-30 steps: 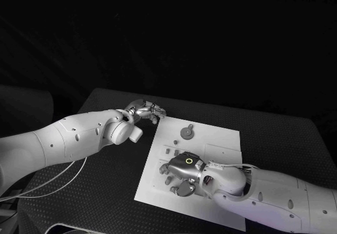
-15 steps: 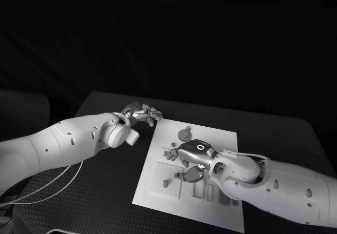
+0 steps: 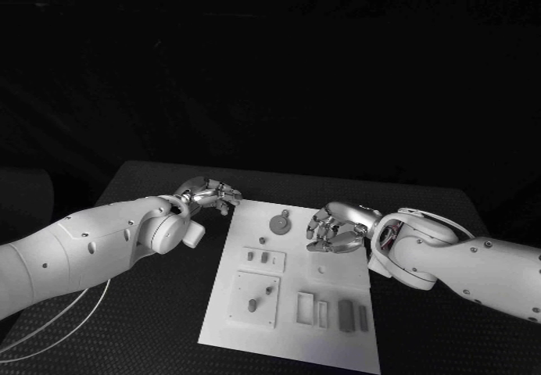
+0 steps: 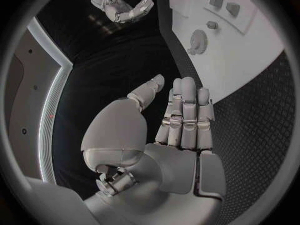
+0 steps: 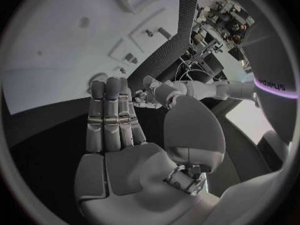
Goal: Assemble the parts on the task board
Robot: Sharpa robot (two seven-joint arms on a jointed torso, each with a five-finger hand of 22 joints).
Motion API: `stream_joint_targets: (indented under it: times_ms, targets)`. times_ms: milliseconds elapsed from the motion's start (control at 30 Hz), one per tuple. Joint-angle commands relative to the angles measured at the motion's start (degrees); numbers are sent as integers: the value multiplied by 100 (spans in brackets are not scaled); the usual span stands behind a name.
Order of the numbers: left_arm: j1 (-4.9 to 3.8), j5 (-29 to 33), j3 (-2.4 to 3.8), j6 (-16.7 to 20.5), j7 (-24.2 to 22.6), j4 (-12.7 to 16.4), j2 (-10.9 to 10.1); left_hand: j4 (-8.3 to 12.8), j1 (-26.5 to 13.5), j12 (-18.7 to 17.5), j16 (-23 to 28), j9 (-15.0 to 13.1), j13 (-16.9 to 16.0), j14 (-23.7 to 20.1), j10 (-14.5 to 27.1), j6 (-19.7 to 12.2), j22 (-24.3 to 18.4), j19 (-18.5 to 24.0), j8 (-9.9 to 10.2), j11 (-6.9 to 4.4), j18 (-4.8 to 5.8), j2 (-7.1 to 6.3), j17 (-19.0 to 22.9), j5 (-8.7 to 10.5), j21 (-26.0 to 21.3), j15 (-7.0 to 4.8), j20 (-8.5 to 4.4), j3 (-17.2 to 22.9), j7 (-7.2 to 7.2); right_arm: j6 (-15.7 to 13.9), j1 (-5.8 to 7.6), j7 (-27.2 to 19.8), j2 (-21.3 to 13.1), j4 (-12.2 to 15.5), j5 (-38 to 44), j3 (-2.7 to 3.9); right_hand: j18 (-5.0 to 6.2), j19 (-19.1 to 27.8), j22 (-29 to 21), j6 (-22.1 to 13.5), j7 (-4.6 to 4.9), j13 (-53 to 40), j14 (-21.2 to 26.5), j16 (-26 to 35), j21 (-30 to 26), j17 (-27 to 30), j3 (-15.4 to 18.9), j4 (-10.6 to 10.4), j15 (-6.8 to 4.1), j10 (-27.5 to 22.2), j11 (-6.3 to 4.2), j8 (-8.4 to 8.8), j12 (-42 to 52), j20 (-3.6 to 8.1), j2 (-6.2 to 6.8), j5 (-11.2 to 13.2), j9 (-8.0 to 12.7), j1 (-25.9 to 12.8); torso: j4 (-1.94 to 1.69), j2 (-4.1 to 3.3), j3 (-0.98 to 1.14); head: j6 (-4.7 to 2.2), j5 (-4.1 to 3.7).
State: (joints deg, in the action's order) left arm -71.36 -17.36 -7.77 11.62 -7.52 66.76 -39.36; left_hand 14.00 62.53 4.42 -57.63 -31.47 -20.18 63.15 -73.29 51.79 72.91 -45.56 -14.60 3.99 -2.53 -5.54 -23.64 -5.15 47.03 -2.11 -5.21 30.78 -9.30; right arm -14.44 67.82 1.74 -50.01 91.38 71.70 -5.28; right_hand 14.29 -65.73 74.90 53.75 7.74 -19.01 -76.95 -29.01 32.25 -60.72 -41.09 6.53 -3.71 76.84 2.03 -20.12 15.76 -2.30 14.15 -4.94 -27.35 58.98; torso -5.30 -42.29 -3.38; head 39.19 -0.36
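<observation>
The board (image 3: 295,291) is seen in the lower middle of the head view, its long axis running from upper edge to lower edge. The round part (image 3: 280,225) lies near its upper edge, between the two hands. The right hand (image 3: 334,228), fingers curled and holding nothing, is nearer; the left hand (image 3: 209,194) is curled beside the upper left corner.
</observation>
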Motion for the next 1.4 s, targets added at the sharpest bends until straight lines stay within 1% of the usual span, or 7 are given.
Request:
stream_joint_targets:
  times_ms: [33,267,400,600,700,833,1400]
  targets:
    - [-6,28,-9,-23,-60,-3,22,-39,-5,-20,37,4,-6,37,5,-27,9,-51,-36,1,67,-13,-6,12,-17,-2,-246,-11,1,984,3,432,-157,-102,-1532,-27,71,-44,119,-26,8,-783,-24,-127,138,-86,7,-48,-38,-232,-39,34,292,64,-59,129,-62,-70,20,26,9,19,-260]
    - [-3,47,-48,-40,-60,-28,25,-45,-12,-20,38,4,-7,38,3,-26,13,-53,-38,1,68,-14,-9,13,-16,-2,-247,-15,2,1351,0,862,-526,6,-2270,-180,71,-87,163,-127,-1,-2731,7,-889,828,-543,281,44,-101,-656,-74,177,1010,197,-36,160,-155,-216,56,52,36,157,-547]
    - [-1,50,-63,-55,-62,-36,38,-47,-15,-20,39,5,-7,38,3,-26,14,-54,-39,0,68,-12,-10,12,-16,-2,-247,-16,3,1515,-1,1215,-692,162,-2308,-307,71,59,161,-204,-18,-4044,238,-1884,1660,-1149,632,0,-87,-1361,-79,256,2656,286,-76,-103,-191,-467,83,65,59,208,-597]
    - [17,66,-75,-61,-66,-43,39,-51,-18,-20,39,5,-8,38,3,-26,16,-55,-40,0,68,-11,-11,12,-16,-3,-247,-18,3,2038,-6,1765,-832,245,-2147,-384,71,-55,149,-130,-75,-4538,29,-2674,2382,-1474,746,-492,-195,-1131,-152,257,3765,504,-195,36,-257,-990,121,76,88,266,-659]
    - [21,68,-78,-57,-67,-34,29,-51,-19,-20,40,5,-8,38,4,-26,17,-55,-40,0,67,-11,-12,11,-16,-3,-248,-19,3,2267,-10,1963,-886,322,-2046,-400,71,-143,119,-21,-134,-4655,-67,-2906,2553,-1514,424,-787,-257,-1014,-218,212,4133,632,-81,200,-328,-1015,141,87,103,294,-682]
    - [26,70,-79,-57,-67,-21,7,-52,-20,-20,40,6,-8,38,4,-27,17,-55,-40,0,67,-11,-12,11,-16,-3,-248,-19,3,2436,-15,2127,-932,468,-1857,-420,71,-193,116,21,-163,-4683,-107,-2973,2607,-1519,355,-865,-282,-951,-241,188,4242,665,-83,200,-361,-1037,153,94,123,335,-688]
    - [26,72,-84,-45,-62,41,-38,-54,-24,-21,41,6,-9,38,5,-27,21,-56,-42,0,67,-14,-15,10,-17,-3,-249,-23,4,2613,-17,2712,-992,804,-1273,-496,71,-233,90,316,-270,-4639,-124,-3152,2784,-1472,94,-1187,-373,-866,-343,103,4456,737,-208,214,-472,-1430,137,94,83,418,-673]
